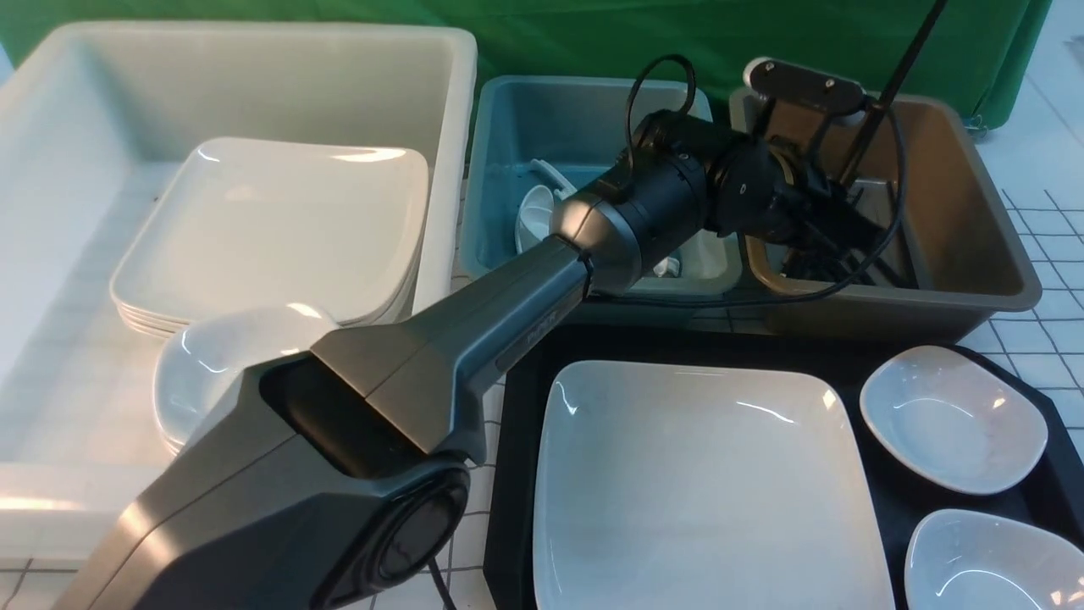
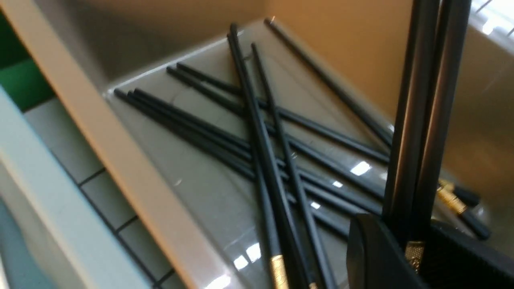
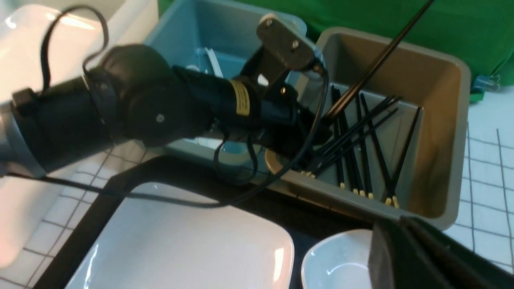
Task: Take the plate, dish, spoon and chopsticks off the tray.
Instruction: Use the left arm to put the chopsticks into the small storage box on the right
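Chopsticks — pinched near their gold bands by the left pincer — slant steeply upward.

On the worktop, the tray carries the plate, with two dishes to its right, one before the other. Behind it, the middle bin holds a spoon. At the right bin, with loose sticks inside, the left tool grips the chopsticks. The left bin holds stacked plates, with stacked dishes before them.

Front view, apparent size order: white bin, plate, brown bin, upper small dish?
1. white bin
2. plate and brown bin: close, left unranked; the plate is nearer the camera and cut off by the frame edge.
3. upper small dish
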`<state>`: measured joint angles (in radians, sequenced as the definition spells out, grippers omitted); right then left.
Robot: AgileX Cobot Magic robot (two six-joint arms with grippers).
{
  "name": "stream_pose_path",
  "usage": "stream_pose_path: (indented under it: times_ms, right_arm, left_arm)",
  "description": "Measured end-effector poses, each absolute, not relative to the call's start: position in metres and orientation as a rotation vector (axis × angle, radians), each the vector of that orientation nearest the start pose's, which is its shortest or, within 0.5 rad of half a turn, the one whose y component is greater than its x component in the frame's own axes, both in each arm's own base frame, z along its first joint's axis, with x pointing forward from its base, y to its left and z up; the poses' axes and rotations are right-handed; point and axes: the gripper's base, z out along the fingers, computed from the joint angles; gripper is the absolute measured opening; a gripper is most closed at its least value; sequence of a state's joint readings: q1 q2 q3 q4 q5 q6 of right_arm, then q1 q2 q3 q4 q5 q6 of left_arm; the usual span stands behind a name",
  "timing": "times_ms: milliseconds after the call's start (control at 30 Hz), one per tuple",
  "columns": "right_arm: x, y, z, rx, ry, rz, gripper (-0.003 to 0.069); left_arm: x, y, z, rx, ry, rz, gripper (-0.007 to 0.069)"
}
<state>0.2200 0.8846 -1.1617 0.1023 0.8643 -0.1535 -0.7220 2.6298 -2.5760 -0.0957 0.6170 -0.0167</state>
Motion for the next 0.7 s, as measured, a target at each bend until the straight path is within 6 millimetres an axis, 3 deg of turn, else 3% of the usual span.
stream_pose_path:
  times_ms: [233,267,300,367,400,467,500,567,633,700]
  right_arm:
    - [0.15,0.04,0.435,-0.362,2.013,0.149,0.0009]
    - [0.15,0.04,0.435,-0.362,2.013,0.149,0.0009]
    - [0.15,0.04,0.435,-0.363,2.012,0.146,0.0009]
    - [0.15,0.04,0.435,-0.363,2.011,0.145,0.0009]
    - [0.148,0.039,0.436,-0.364,2.005,0.14,0.0009]
    - [0.146,0.038,0.437,-0.364,1.997,0.137,0.0011]
    - [0.142,0.037,0.439,-0.363,1.986,0.135,0.0015]
    - [0.14,0.037,0.44,-0.363,1.984,0.133,0.0017]
    - [0.137,0.036,0.439,-0.367,1.995,0.133,0.0016]
    - [0.135,0.036,0.436,-0.375,2.029,0.131,0.0017]
  left_arm:
    - [0.436,-0.39,0.203,0.739,2.171,-0.489,0.0338]
    - [0.436,-0.39,0.203,0.739,2.174,-0.489,0.0344]
    - [0.432,-0.388,0.21,0.735,2.211,-0.495,0.039]
    - [0.428,-0.385,0.219,0.73,2.248,-0.504,0.0409]
    - [0.421,-0.381,0.233,0.737,2.288,-0.517,0.0412]
    - [0.413,-0.378,0.249,0.751,2.327,-0.548,0.0391]
    - [0.397,-0.372,0.273,0.822,2.37,-0.585,0.0302]
    - [0.389,-0.369,0.284,0.871,2.384,-0.588,0.0254]
    - [0.372,-0.368,0.305,0.962,2.367,-0.599,0.0095]
    - [0.363,-0.37,0.316,0.986,2.351,-0.617,0.0027]
